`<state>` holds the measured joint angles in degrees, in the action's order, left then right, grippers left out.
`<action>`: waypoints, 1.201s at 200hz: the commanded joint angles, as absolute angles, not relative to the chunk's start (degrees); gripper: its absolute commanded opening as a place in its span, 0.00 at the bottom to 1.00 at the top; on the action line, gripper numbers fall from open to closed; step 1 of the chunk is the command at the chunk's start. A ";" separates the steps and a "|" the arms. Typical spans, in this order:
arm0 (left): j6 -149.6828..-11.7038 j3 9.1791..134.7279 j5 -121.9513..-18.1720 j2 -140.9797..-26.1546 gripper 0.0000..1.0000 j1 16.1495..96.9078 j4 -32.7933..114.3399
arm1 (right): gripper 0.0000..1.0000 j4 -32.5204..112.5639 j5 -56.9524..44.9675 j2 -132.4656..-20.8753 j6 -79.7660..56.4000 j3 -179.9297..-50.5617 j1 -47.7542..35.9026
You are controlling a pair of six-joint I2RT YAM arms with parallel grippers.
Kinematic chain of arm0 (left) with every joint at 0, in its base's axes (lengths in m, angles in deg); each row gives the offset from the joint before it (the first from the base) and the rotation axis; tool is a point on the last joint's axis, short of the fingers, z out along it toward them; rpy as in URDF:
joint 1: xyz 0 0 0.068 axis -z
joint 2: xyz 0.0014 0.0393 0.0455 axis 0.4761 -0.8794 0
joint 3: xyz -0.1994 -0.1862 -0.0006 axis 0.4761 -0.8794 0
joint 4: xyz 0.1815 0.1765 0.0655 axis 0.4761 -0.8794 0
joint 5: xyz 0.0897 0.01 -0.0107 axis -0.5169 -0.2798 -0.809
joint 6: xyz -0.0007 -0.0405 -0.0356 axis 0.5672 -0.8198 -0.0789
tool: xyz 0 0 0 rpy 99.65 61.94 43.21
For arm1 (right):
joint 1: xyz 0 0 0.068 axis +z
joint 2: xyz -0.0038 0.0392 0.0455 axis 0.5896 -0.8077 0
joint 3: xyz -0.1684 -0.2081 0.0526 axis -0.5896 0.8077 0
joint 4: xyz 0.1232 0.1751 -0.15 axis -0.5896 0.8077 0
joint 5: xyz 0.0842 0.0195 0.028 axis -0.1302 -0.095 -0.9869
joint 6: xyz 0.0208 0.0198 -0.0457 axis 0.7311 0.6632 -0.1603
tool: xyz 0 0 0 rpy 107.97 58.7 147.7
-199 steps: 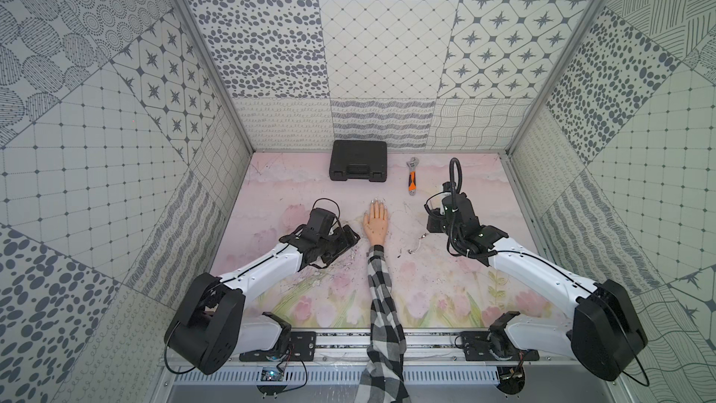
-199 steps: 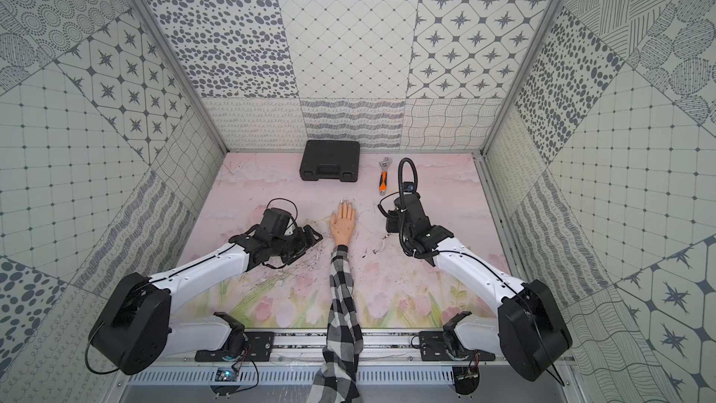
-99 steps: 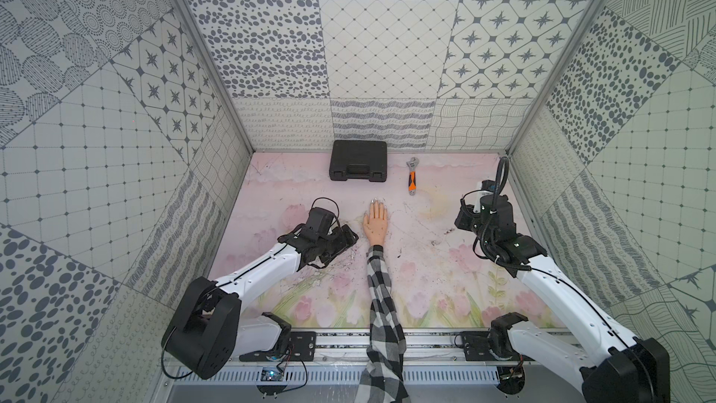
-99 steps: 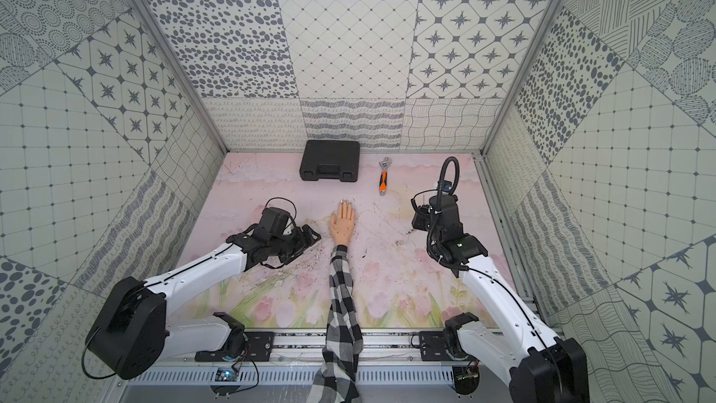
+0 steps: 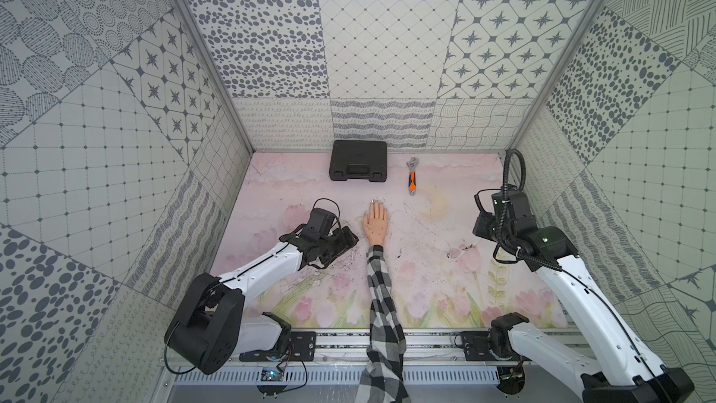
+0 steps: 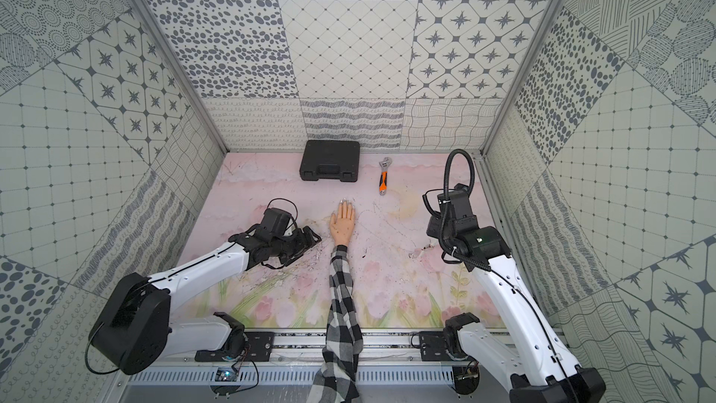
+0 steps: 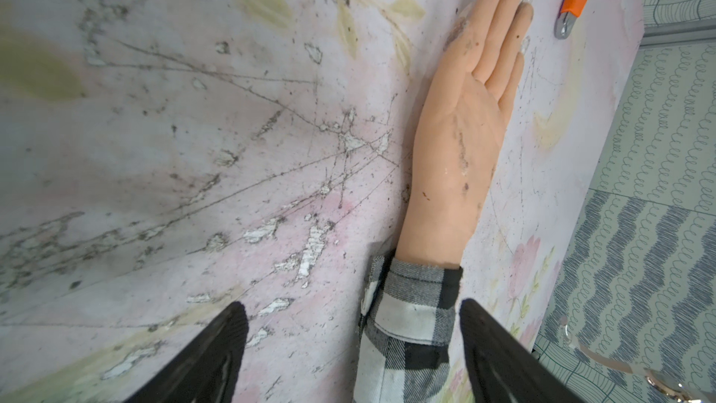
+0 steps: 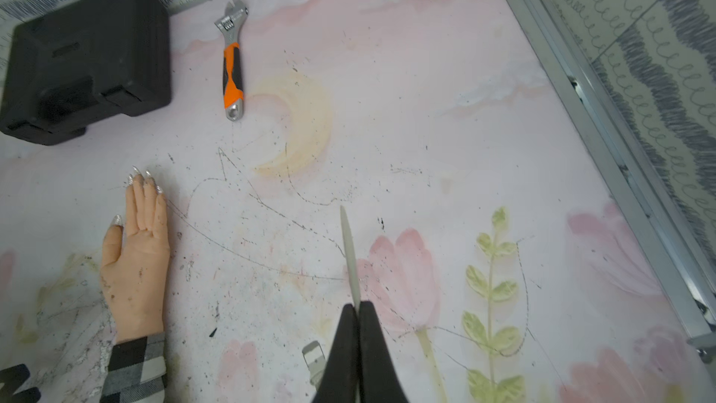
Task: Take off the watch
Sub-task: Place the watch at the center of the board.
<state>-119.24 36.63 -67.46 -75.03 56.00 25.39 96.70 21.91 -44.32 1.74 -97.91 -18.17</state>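
- Nearest us lies one checked sleeve [image 5: 381, 304]. It is cut off at the lower edge in both top views and runs up the middle of the table [image 5: 426, 226].
- We count two arms, one on each side of the sleeve, each with one gripper.
- The left gripper [image 7: 352, 304] has its jaws spread wide and holds nothing. In its wrist view the cuff shows between the fingers, but in both top views the gripper sits just beside the sleeve, not touching it.
- The right gripper [image 8: 356, 306] has its fingers [image 8: 341, 343] pressed together on the strap of the watch [image 8: 348, 257].
- There is one watch. It is off the wrist and well apart from the mannequin, out toward the right wall.
- One pale strap end sticks out past the fingertips, and a second piece with a buckle shows beside the fingers.
- The watch face is hidden behind the black fingers, and no part rests on the table.
- In both top views the right arm's wrist covers the right gripper's fingertips, and we can hardly make out the watch there.
- Farther on is one mannequin hand [image 5: 374, 222], lying flat with its fingers toward the back wall.
- Beyond it lies one orange-handled wrench [image 5: 412, 180]. The left wrist view cuts off its head.
- Farthest away, one closed black case [image 5: 358, 164] sits against the back wall, near the wrench but apart from it.
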 commanded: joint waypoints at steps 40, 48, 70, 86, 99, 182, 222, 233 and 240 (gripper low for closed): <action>-119.56 35.68 -64.89 -78.52 0.87 55.77 31.05 | 0.00 109.64 32.35 -57.94 5.81 -101.40 -11.54; -119.42 35.67 -64.89 -78.70 0.87 55.76 31.22 | 0.00 109.06 33.11 -61.24 5.40 -103.04 -11.15; -119.45 35.43 -64.55 -79.15 0.87 55.77 31.80 | 0.00 107.00 36.01 -71.29 4.46 -108.96 -9.76; -119.65 35.06 -64.37 -79.31 0.87 55.78 32.35 | 0.00 104.71 36.50 -78.41 3.48 -113.21 -9.59; -119.94 34.56 -64.23 -79.40 0.88 55.76 32.97 | 0.00 103.51 36.99 -83.92 3.05 -116.43 -9.59; -120.34 35.36 -63.30 -80.73 0.88 55.76 33.27 | 0.00 102.85 37.10 -106.72 1.10 -135.82 -9.90; -120.25 35.76 -63.28 -81.09 0.87 55.76 32.82 | 0.00 102.14 36.58 -112.40 0.14 -139.94 -10.46; -120.25 35.69 -63.48 -81.00 0.88 55.81 32.64 | 0.02 101.65 36.61 -113.40 -0.06 -141.18 -10.61; -120.13 35.59 -63.56 -81.00 0.87 55.74 32.59 | 0.06 101.24 36.15 -114.01 -0.03 -142.10 -10.78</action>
